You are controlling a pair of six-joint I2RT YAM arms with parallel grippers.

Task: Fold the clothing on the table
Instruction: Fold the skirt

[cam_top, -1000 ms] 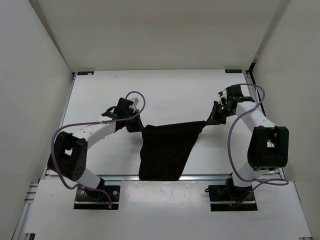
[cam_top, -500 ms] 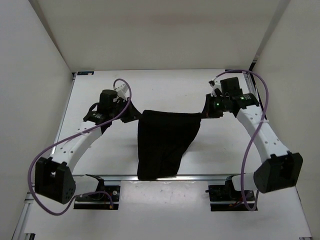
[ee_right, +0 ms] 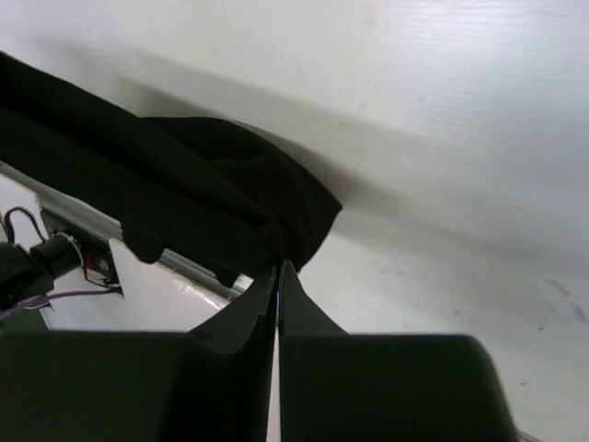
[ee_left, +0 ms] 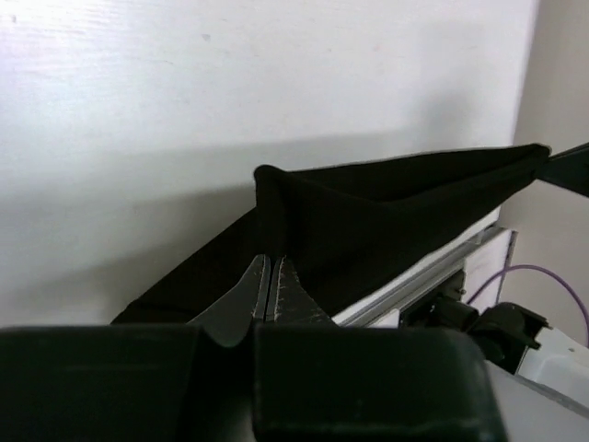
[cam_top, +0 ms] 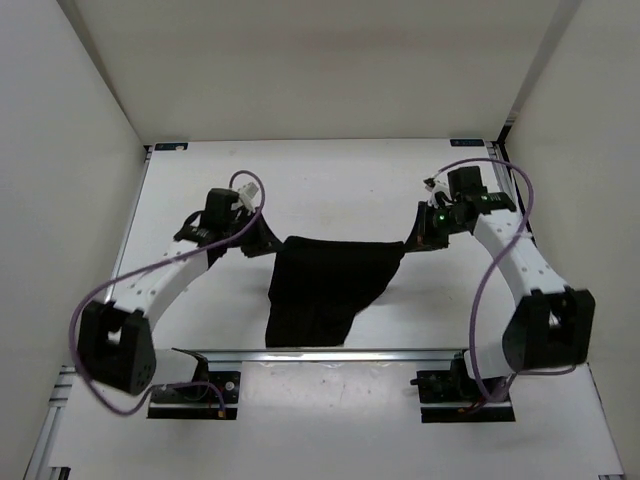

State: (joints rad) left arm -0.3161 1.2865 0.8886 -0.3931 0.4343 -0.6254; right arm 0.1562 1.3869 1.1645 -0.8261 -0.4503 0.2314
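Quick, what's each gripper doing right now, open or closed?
Left gripper: closed on the clothing.
Right gripper: closed on the clothing too.

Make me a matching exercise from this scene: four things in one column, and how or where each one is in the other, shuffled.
1. left gripper
2. right gripper
3. clothing
4. table

A. white and flat
B. shut on the clothing's right end
C. black, stretched between both grippers
D. shut on the clothing's left end

Pairs: 1-D, 2-B, 3-C, 4-A
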